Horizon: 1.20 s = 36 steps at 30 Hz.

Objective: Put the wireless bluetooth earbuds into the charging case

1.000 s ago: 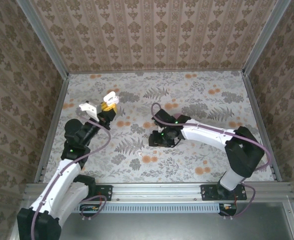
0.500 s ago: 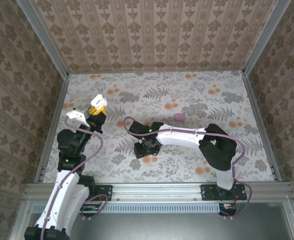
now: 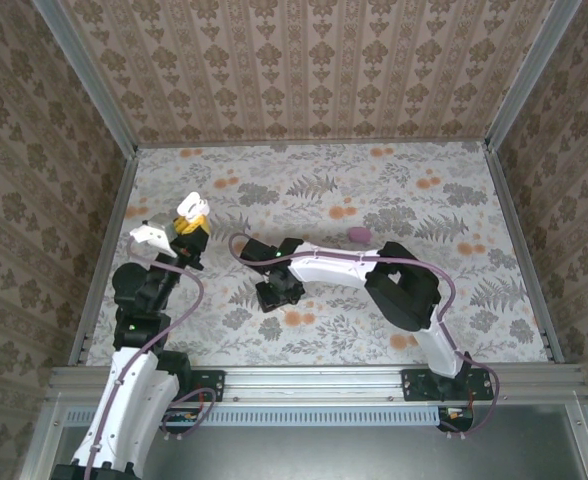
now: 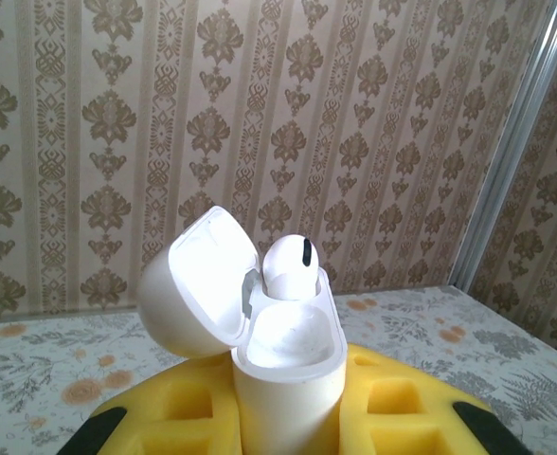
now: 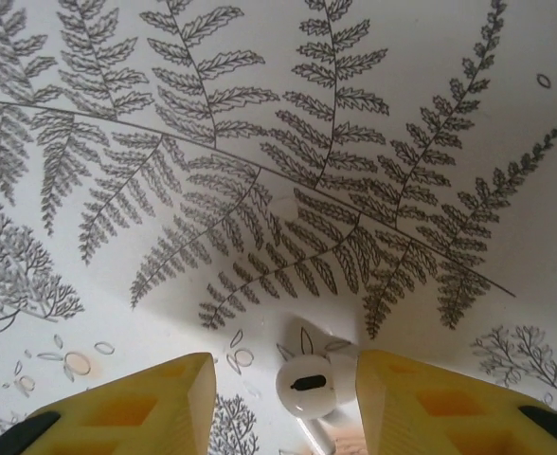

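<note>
Walls (image 3: pixel 314 70) papered in a brown damask pattern close in a tabletop (image 3: pixel 454 200) printed with grey ferns and orange flowers. Around the middle of the tabletop, somewhat toward its near edge, the right gripper (image 5: pixel 283 368) points down at the print with its yellow fingers (image 5: pixel 165 408) apart. A loose earbud (image 5: pixel 307 386), white with a dark slot, lies on the tabletop in the gap between them. It sits nearer the finger on the right of the wrist view, with bare print showing on each side of it. Its stem runs off the bottom of that picture.

Toward the left edge, the left gripper (image 3: pixel 191 228) is clamped on a white charging case (image 4: pixel 288 379). The case stands upright between the yellow pads, above the tabletop, with its lid (image 4: pixel 198 284) swung open to the left. A seated earbud (image 4: pixel 288 268) stands at the back of the case. The hollow in front of it is washed out by glare.

A pink lump (image 3: pixel 358 235) lies right of the middle, too small to tell whether it is a bud or a case.
</note>
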### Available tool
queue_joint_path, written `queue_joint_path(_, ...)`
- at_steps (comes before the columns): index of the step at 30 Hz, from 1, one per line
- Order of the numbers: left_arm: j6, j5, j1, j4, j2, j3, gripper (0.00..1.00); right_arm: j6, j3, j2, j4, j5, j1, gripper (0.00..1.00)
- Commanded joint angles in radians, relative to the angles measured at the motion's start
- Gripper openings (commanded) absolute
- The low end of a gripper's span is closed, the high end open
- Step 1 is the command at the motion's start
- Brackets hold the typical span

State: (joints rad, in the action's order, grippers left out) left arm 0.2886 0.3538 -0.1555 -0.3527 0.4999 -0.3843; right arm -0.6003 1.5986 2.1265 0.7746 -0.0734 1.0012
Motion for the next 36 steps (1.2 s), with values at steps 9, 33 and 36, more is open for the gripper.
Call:
queue_joint_path(9, -0.031, -0.014, 0.009, -0.004, 0.005, -0.024, 0.15, 0.028, 0.052, 0.042, 0.105, 0.067, -0.004, 0.42)
queue_joint_path(33, 0.023, 0.055, -0.011, -0.112, 0.127, -0.057, 0.16, -0.101, -0.479, -0.315, -0.147, 0.057, -0.213, 0.31)
queue_joint_path(36, 0.02, 0.056, -0.043, -0.136, 0.165, -0.065, 0.16, -0.102, -0.542, -0.374, -0.17, 0.039, -0.256, 0.36)
